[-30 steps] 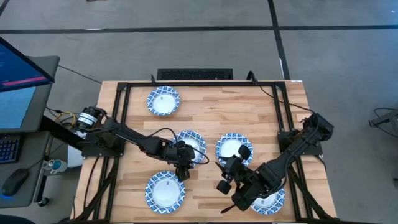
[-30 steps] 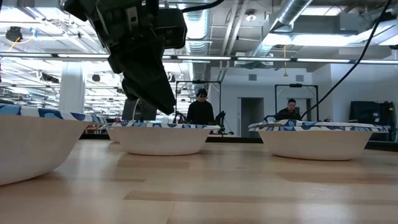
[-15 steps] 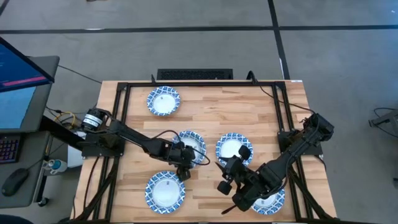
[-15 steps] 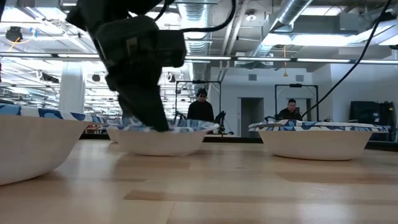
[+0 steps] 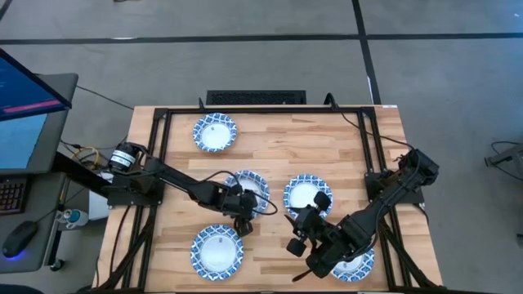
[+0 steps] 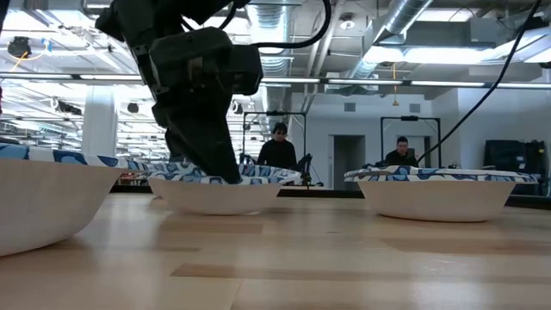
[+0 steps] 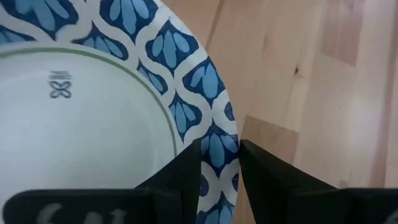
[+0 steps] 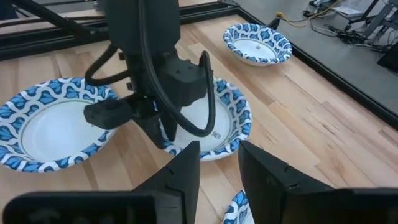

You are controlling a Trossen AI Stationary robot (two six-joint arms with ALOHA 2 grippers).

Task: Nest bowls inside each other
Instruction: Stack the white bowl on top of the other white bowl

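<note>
Pale wooden bench [image 5: 343, 147] | our left tool [image 5: 243, 214] clamps round paper bowl [image 5: 251, 189] at its patterned rim | our right tool [image 5: 299, 233] hovers, fingers apart

Bright even overhead light; soft shadows.

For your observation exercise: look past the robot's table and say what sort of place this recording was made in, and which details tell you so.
Probably a robotics lab or industrial workspace: exposed ceiling ducts, people at workstations beyond the table, and a computer monitor beside the two-arm rig.
</note>
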